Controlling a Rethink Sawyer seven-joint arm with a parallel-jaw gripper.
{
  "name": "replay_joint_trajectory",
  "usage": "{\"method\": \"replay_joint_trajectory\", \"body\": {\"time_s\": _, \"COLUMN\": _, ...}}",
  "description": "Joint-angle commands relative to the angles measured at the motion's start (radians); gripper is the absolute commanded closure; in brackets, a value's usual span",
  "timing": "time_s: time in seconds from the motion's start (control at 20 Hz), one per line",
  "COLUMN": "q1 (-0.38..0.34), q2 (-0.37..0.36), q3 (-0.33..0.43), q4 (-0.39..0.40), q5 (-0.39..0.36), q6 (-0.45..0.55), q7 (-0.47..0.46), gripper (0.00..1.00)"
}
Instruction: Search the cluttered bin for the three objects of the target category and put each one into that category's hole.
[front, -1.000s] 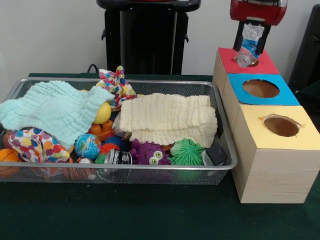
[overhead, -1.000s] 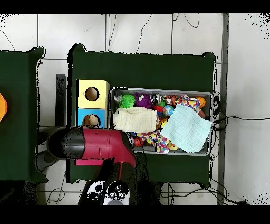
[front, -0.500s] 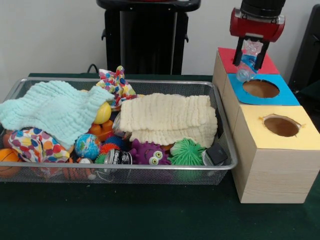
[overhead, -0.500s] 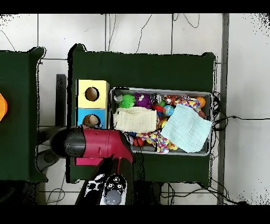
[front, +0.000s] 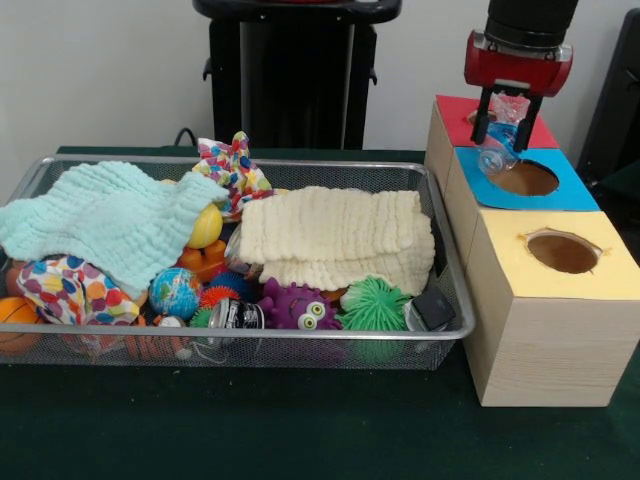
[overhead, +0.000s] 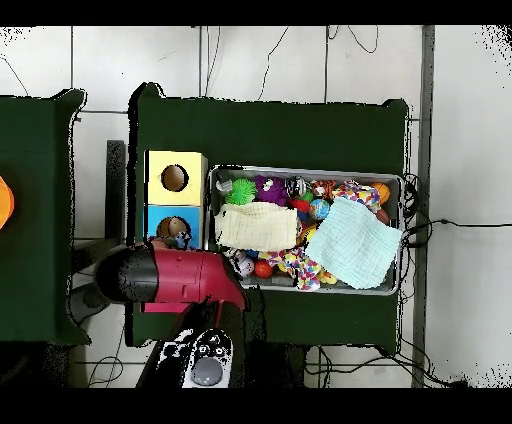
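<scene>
One gripped bottle (front: 499, 140), cap down-left

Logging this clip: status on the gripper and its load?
Gripper shut on clear plastic bottle. Bottle hangs tilted over the far-left edge of the blue-topped box's hole. Nothing blocking the hole.

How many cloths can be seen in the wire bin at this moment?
4: a mint cloth at the left end, a cream cloth folded at the middle-right, and two polka-dot cloths bunched, one at the far wall and one at the near left. More could lie hidden under them.
</scene>
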Motion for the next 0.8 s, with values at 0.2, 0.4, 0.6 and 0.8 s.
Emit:
{"method": "replay_joint_trajectory", "body": {"time_s": 0.2, "q1": 0.055, "q2": 0.088, "q3": 0.0, "q4": 0.063, "q5": 0.069, "q6": -0.043, "q7": 0.304, "gripper": 1.0}}
{"method": "replay_joint_trajectory", "body": {"time_s": 0.4, "q1": 0.073, "q2": 0.109, "q3": -0.015, "q4": 0.04, "q5": 0.09, "q6": -0.038, "q7": 0.299, "gripper": 1.0}}
{"method": "replay_joint_trajectory", "body": {"time_s": 0.6, "q1": 0.06, "q2": 0.133, "q3": -0.015, "q4": 0.022, "q5": 0.101, "q6": -0.042, "q7": 0.265, "gripper": 1.0}}
{"method": "replay_joint_trajectory", "body": {"time_s": 0.8, "q1": 0.05, "q2": 0.155, "q3": -0.008, "q4": 0.017, "q5": 0.114, "q6": -0.064, "q7": 0.247, "gripper": 1.0}}
